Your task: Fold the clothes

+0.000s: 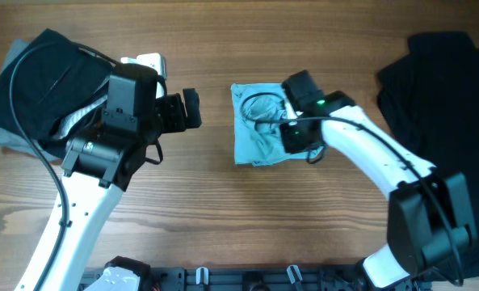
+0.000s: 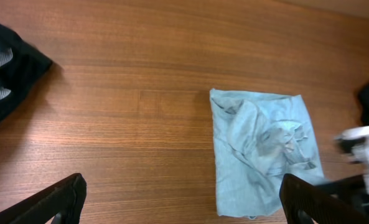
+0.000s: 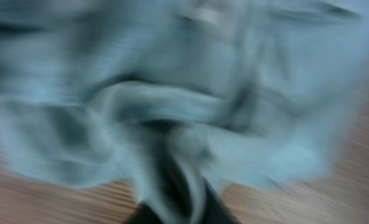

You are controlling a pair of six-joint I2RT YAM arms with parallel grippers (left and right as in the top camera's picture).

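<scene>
A light blue garment (image 1: 255, 129) lies crumpled and roughly folded into a rectangle at the middle of the wooden table. It also shows in the left wrist view (image 2: 259, 149). My right gripper (image 1: 294, 136) sits on the garment's right edge. In the blurred right wrist view the blue fabric (image 3: 172, 93) fills the frame, and my dark fingers (image 3: 172, 202) are opening with a fold of it between them. My left gripper (image 1: 192, 109) hovers left of the garment, apart from it. Its fingers (image 2: 184, 199) are wide open and empty.
A pile of black clothes (image 1: 37, 73) with a grey and white piece lies at the far left, and its edge shows in the left wrist view (image 2: 4, 68). Another dark garment (image 1: 449, 73) covers the right side of the table.
</scene>
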